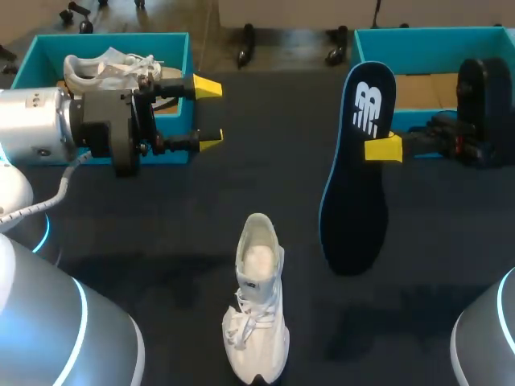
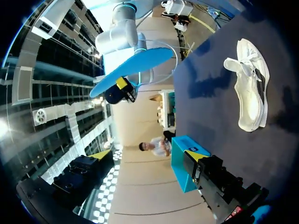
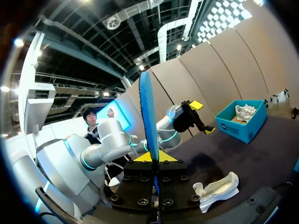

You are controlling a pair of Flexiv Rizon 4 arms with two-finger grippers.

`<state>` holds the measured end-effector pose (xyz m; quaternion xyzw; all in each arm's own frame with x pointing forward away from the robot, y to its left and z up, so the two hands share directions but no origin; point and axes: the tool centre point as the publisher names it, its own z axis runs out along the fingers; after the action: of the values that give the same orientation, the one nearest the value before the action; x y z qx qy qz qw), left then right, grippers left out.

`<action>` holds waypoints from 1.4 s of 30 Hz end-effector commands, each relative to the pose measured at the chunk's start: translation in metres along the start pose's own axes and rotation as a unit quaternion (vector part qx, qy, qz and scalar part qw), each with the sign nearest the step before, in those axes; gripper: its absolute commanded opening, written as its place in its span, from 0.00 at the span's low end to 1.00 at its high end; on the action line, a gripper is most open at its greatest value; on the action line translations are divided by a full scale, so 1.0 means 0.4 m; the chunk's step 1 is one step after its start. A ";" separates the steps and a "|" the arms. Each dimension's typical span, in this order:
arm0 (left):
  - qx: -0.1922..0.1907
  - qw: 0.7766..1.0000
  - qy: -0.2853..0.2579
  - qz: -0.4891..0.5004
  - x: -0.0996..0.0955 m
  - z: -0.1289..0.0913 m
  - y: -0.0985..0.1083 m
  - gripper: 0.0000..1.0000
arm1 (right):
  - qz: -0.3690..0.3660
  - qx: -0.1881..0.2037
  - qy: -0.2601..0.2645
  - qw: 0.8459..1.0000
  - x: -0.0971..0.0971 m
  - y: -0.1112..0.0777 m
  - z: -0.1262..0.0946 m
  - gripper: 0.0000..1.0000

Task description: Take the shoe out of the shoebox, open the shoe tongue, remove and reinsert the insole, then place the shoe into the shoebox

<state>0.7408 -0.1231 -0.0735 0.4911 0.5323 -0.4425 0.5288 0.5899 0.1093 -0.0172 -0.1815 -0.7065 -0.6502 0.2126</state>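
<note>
Hanging upright, pinched in right tool [image 1: 382,149], dark blue-edged insole [image 1: 354,209]; left tool [image 1: 208,114] agape.

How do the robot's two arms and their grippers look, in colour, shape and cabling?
Both arms are rounded silver-grey tubes with glowing cyan rings at the joints: left arm, right arm. A pale cable runs along the left one. The left gripper and right gripper have black bodies and yellow-tipped fingers.
</note>
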 end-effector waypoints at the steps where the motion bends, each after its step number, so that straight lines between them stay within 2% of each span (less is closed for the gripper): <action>1: 0.021 1.000 0.007 -0.009 -0.003 0.019 0.037 1.00 | 0.000 0.000 0.000 1.000 -0.003 -0.002 0.005 0.00; 2: 0.032 0.999 0.008 -0.017 0.000 0.019 0.041 1.00 | 0.000 0.000 0.000 1.000 -0.003 -0.002 0.005 0.00; 5: 0.032 0.999 0.008 -0.017 0.000 0.019 0.041 1.00 | 0.000 0.000 0.000 1.000 -0.003 -0.002 0.005 0.00; 12: 0.032 0.999 0.008 -0.017 0.000 0.019 0.041 1.00 | 0.036 0.029 0.014 0.999 -0.122 0.064 0.014 0.00; 19: 0.032 0.999 0.008 -0.017 0.000 0.019 0.041 1.00 | 0.104 0.064 0.038 0.992 -0.246 0.099 0.031 0.00; 23: 0.032 0.999 0.008 -0.017 0.000 0.019 0.041 1.00 | 0.136 0.051 0.071 0.987 -0.314 0.129 0.033 0.00; 25: 0.032 0.999 0.008 -0.017 0.000 0.019 0.041 1.00 | 0.162 0.074 0.076 0.981 -0.347 0.139 0.034 0.00; 40: 0.032 0.999 0.008 -0.017 0.000 0.019 0.041 1.00 | 0.162 0.074 0.076 0.981 -0.347 0.139 0.034 0.00; 42: 0.032 0.999 0.008 -0.017 0.000 0.019 0.041 1.00 | 0.182 0.084 0.079 0.977 -0.374 0.160 0.056 0.00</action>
<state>0.7571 -0.1277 -0.0719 0.5020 0.5317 -0.4639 0.5002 0.7329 0.1286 -0.0433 -0.2476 -0.6820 -0.5766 0.3757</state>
